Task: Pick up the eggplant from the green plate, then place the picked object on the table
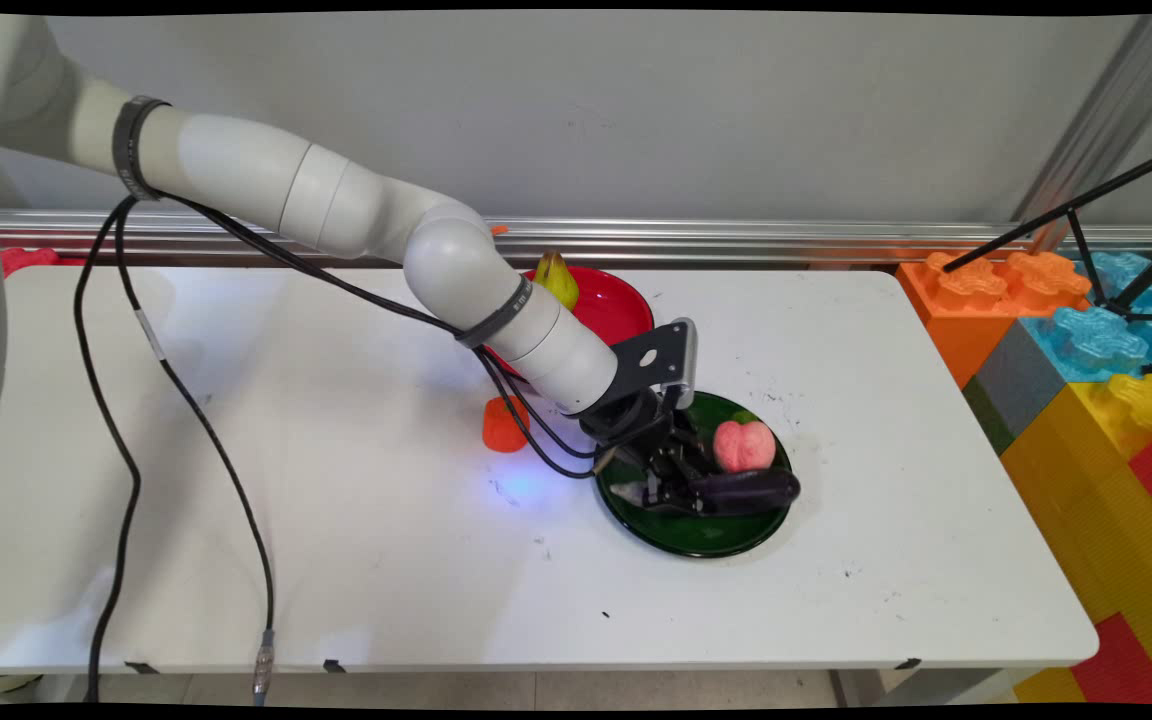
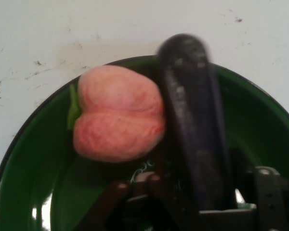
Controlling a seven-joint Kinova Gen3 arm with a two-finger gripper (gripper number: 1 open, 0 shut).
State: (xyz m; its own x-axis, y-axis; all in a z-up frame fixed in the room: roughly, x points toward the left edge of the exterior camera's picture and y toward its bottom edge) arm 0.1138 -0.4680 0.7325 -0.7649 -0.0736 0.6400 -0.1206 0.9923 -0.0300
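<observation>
My gripper (image 1: 681, 492) is low over the dark green plate (image 1: 696, 535), right of the table's middle. A dark purple eggplant (image 1: 748, 489) lies between its fingers, pointing right, its tip at the plate's rim. In the hand view the eggplant (image 2: 192, 125) runs up from the linkage, and the gripper (image 2: 202, 192) is closed on it. A pink peach (image 1: 744, 446) sits in the same plate just behind the eggplant. The peach (image 2: 118, 113) touches the eggplant's left side in the hand view, on the green plate (image 2: 33, 178).
A red plate (image 1: 616, 305) with a yellow-green pear (image 1: 557, 279) stands behind the arm's wrist. A small orange fruit (image 1: 504, 426) lies on the table left of the green plate. Large coloured blocks (image 1: 1086, 380) and a black tripod leg (image 1: 1066, 215) stand off the right edge.
</observation>
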